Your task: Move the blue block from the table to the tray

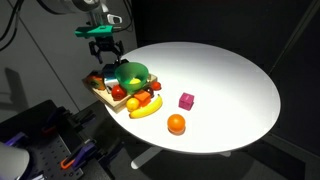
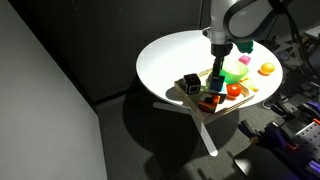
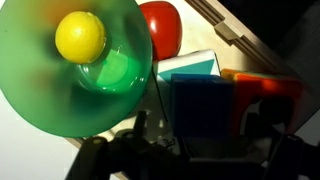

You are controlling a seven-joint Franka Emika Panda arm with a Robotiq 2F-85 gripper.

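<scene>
I have the gripper (image 1: 103,47) low over the tray (image 1: 99,96) at the edge of the table (image 1: 220,80), close to the green bowl (image 1: 132,73). In the wrist view the blue block (image 3: 200,105) sits right of centre and a little low. It is just beside the green bowl's rim on one side and touches or nearly touches an orange-red block (image 3: 266,95) on the other. The tray's wooden rim (image 3: 236,30) runs past behind it.

The fingers (image 3: 105,158) show only as dark shapes at the bottom of that view, on either side of the block. They are open, not clamped on it, and the block rests in the tray.

I judge this to be the placing step, with the carry done. The block is already let go and the fingers are fully open. Next I lift straight up, careful not to nudge the bowl or the neighbouring block.
</scene>
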